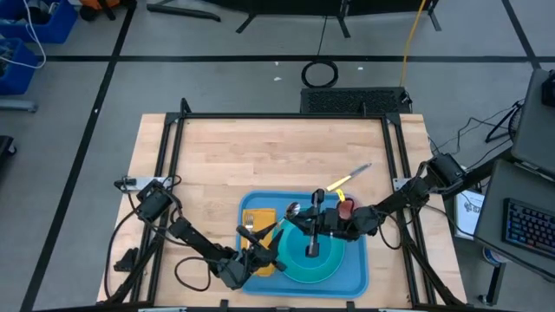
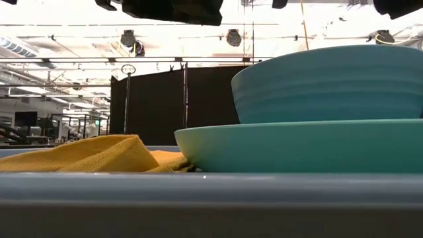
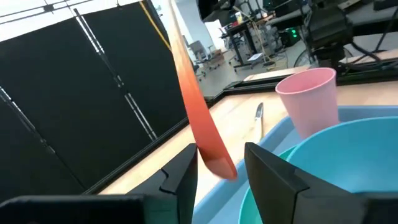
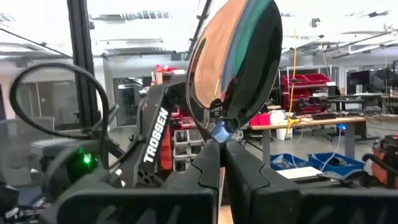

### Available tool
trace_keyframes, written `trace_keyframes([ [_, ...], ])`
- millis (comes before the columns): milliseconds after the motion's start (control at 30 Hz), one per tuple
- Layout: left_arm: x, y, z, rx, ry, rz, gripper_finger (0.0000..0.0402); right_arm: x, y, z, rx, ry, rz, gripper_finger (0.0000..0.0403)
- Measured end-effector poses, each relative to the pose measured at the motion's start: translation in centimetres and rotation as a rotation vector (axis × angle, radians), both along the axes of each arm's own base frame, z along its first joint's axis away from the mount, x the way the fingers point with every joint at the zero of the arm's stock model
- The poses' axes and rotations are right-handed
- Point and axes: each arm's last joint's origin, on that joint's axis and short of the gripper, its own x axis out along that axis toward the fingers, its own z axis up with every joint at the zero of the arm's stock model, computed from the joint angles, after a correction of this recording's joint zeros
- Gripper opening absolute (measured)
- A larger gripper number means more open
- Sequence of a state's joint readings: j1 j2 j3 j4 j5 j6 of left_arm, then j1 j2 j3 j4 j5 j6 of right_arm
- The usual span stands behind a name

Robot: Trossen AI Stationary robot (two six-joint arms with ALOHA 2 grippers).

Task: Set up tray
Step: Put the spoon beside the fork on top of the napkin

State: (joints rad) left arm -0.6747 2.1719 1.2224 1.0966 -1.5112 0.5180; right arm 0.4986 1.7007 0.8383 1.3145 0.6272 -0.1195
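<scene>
**Blue tray near the front edge, both arms over it**

Blue plastic tray (image 1: 357,276) lies on the wooden surface (image 1: 277,160), near its front edge and a little to the right of the middle. On the tray you see a teal plate (image 1: 328,267) with a small bowl (image 1: 310,250) on it, and a yellow cloth (image 1: 257,218) at the plate's left. In the low view the cloth lies just beside the plate's rim. A pink cup (image 3: 309,99) stands by the plate, at the tray's far right side.

Your left end effector (image 1: 257,257) is over the left part of the tray, beside the plate. Its fingers (image 3: 270,177) stand partly apart, with an orange strip-like thing (image 3: 198,106) between them; this thing rises upward past the camera. You cannot tell from the views if the fingers press on it or only stand around it.

Your right end effector (image 1: 310,216) is over the far side of the tray, above the plate. Its fingers are closed tight on the handle of a metal spoon (image 4: 233,62), and the spoon's bowl points up in front of the wrist camera.

Behind the tray, a knife (image 1: 357,172) with a yellow handle lies on the bare surface, apart from the tray.
</scene>
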Motion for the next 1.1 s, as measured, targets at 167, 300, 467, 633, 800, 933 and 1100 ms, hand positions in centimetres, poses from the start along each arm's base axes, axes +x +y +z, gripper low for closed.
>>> trace_keyframes([
  [167, 0.1, 0.2, 0.0, 0.004, 0.005, 0.006, 0.0131, 0.3, 0.1, -0.8, 0.001, 0.007, 0.0, 0.0],
  [300, 0.1, 0.3, 0.0, 0.006, 0.009, 0.02, 0.0131, 0.4, 0.2, -1.2, 0.003, 0.002, 0.0, 0.0],
  [467, 0.1, 0.2, 0.0, 0.007, 0.012, 0.021, 0.0131, 0.4, 0.2, -1.2, 0.002, 0.003, -0.003, 0.0],
  [633, 0.0, 0.0, 0.0, 0.02, 0.025, 0.012, 0.0131, 0.4, 0.2, -1.2, 0.0, 0.006, -0.003, 0.0],
  [800, 0.0, 0.0, 0.0, 0.02, 0.024, 0.009, 0.0131, 0.5, 0.3, -1.3, -0.002, 0.01, -0.003, 0.0],
  [933, 0.0, 0.0, 0.0, 0.019, 0.024, 0.012, 0.0118, 0.5, 0.3, -1.3, -0.004, 0.014, -0.003, 0.0],
  [1100, -0.1, 0.1, 0.0, 0.007, 0.017, 0.039, 0.006, 0.5, 0.3, -1.3, -0.003, 0.014, 0.003, 0.0],
])
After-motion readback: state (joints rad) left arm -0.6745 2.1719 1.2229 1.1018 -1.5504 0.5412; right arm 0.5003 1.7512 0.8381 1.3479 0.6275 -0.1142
